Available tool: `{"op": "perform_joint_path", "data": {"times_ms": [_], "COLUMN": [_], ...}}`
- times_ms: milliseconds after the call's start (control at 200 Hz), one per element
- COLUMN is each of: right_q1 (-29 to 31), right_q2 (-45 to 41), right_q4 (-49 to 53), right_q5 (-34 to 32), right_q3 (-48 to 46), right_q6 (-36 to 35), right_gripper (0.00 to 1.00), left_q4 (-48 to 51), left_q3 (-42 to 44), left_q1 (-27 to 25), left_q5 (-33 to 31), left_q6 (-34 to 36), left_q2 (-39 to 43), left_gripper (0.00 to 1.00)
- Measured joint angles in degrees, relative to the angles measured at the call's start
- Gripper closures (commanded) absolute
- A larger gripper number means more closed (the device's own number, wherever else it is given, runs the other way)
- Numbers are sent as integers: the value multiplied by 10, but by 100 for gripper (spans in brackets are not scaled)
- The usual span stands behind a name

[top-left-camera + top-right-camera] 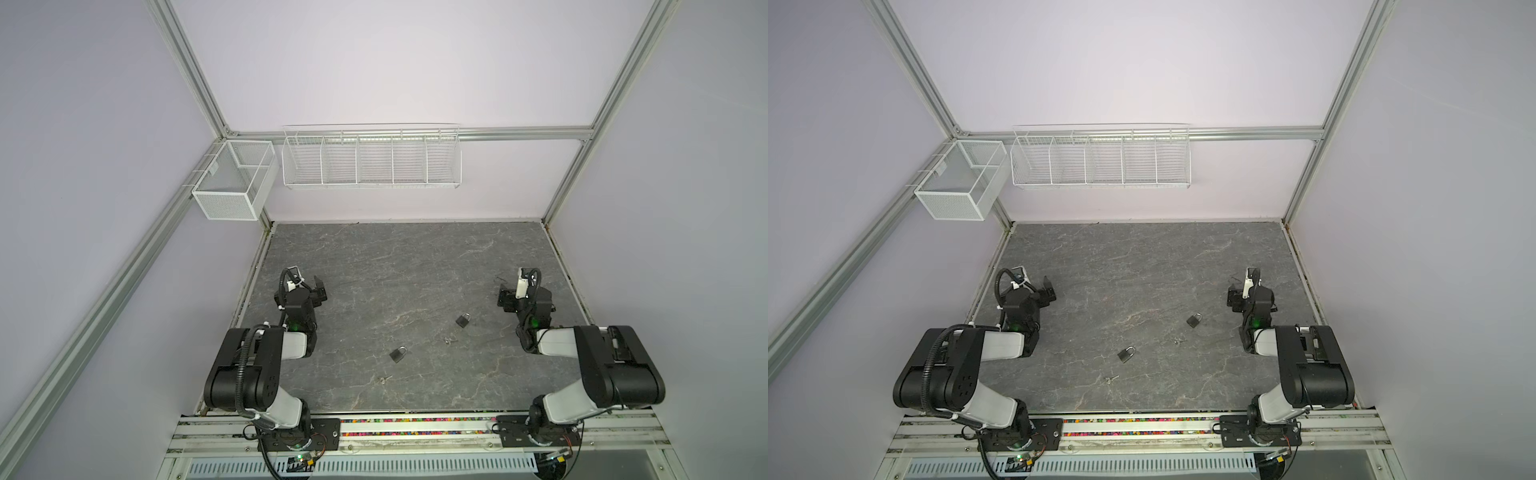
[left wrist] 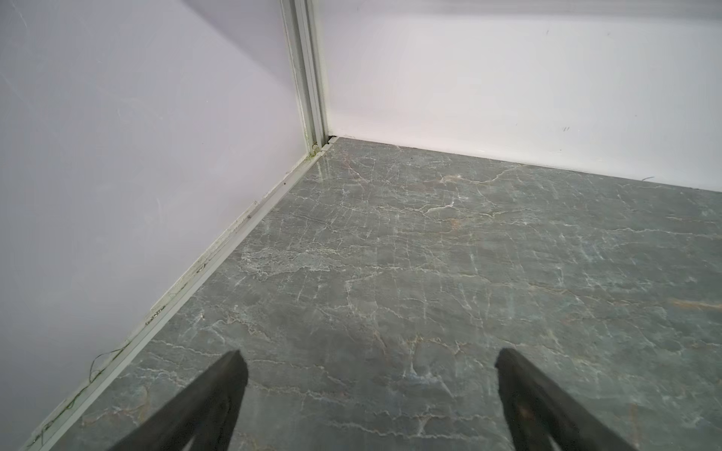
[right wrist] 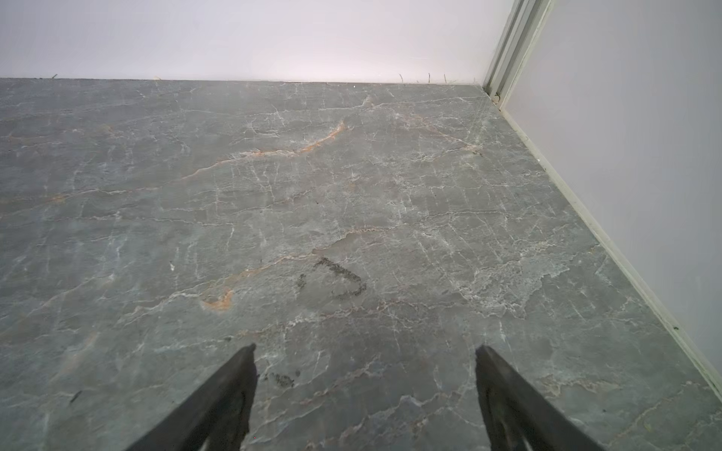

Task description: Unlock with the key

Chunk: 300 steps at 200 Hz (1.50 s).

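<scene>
Robotics lab test cell. Evidence: silver aluminium-extrusion frame [image 1: 187, 70] w/ pale lilac flat wall panels [image 1: 374, 62] boxing in a grey marble-pattern bench [image 1: 395, 266] on 3 sides; 2 black-and-white jointed robot arms, left arm [image 1: 249, 365] & right arm [image 1: 602, 361], bolted to a slotted metal rail [image 1: 415, 432] at front edge w/ exposed cabling; white mesh box basket [image 1: 232, 183] & white wire divided rack [image 1: 370, 158] hung off frame rails above bench.

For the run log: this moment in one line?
left gripper open, empty | right gripper open, empty | near padlock, far padlock, near key, far key untouched
</scene>
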<state>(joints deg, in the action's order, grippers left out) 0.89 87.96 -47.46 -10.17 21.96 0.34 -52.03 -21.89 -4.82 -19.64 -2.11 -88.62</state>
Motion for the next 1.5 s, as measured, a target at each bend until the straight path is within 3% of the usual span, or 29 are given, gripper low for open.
{"op": "perform_joint_path", "data": {"times_ms": [1180,1500], "right_q1": [0,0], "right_q2": [0,-77], "right_q4": [0,53], "right_q5": [0,2], "right_q3": [0,5], "right_q6": [-2,-2], "right_gripper": [11,11], "left_q4": [2,47], "left_q3": [0,5], "left_q1": [0,0], "left_q5": [0,5], "left_q6": [0,0], "left_q2": [1,104], "left_gripper": [1,1]}}
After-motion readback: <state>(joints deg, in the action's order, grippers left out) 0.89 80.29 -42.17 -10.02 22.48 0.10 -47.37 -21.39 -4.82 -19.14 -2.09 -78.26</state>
